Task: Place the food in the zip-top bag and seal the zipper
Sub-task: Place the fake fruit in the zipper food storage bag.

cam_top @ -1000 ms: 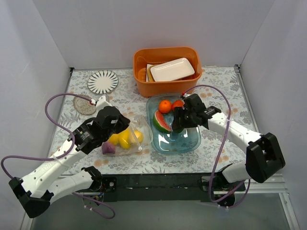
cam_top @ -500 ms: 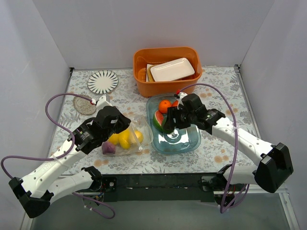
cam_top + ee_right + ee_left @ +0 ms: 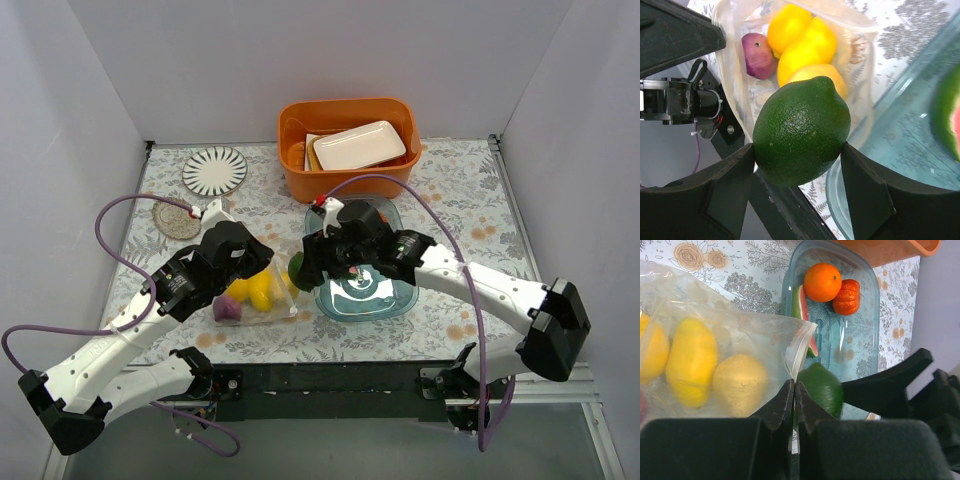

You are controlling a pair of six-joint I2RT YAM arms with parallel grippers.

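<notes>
The clear zip-top bag (image 3: pixel 268 297) lies left of the blue-tinted tray (image 3: pixel 385 297) with its mouth toward the tray. My left gripper (image 3: pixel 262 258) is shut on the bag's mouth edge (image 3: pixel 794 388), holding its whitish zipper strip (image 3: pixel 803 346) up. My right gripper (image 3: pixel 299 268) is shut on the dark green fruit (image 3: pixel 802 130) and holds it at the open mouth. Inside the bag are yellow lemons and mango (image 3: pixel 801 46) and the purple onion (image 3: pixel 759 55). The orange (image 3: pixel 822 282), tomato (image 3: pixel 847 296) and watermelon slice (image 3: pixel 801 307) lie in the tray; my right arm hides them from above.
An orange bin (image 3: pixel 347 150) holding a white dish stands behind the tray. A striped plate (image 3: pixel 214 170) and a round coaster (image 3: pixel 176 221) sit at the back left. The table's front edge is just below the bag and tray.
My right gripper has carried the dark green fruit left from over the tray to the bag's mouth. The left arm and the bag have not moved.
</notes>
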